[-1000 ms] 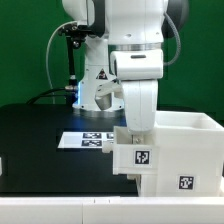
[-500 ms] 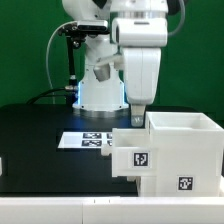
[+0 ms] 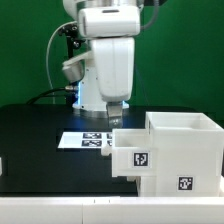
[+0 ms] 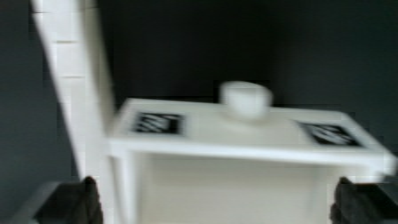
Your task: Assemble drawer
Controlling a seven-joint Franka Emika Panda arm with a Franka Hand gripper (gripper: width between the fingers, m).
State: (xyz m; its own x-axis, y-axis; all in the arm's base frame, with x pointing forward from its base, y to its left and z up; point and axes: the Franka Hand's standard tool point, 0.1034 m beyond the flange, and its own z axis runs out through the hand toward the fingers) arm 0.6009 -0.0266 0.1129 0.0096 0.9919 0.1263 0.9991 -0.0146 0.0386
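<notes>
The white drawer casing (image 3: 185,150) stands at the exterior view's right with a tag on its front. A small white tray (image 3: 131,152), also tagged, sticks out of its left side. My gripper (image 3: 114,117) hangs just above the tray's far left corner, apart from it. In the wrist view the tray (image 4: 240,140) shows two tags and a round knob (image 4: 244,99). My fingertips (image 4: 79,200) stand wide apart at the frame's edge on either side of the tray, open and empty, with the white table edge beside the left one.
The marker board (image 3: 86,140) lies flat on the black table (image 3: 35,145) to the exterior view's left of the tray. The robot base (image 3: 85,90) stands behind it before a green backdrop. A white table edge (image 3: 60,210) runs along the front.
My gripper has moved up and toward the exterior view's left, to above the tray's far left corner. The tray and casing have not moved.
</notes>
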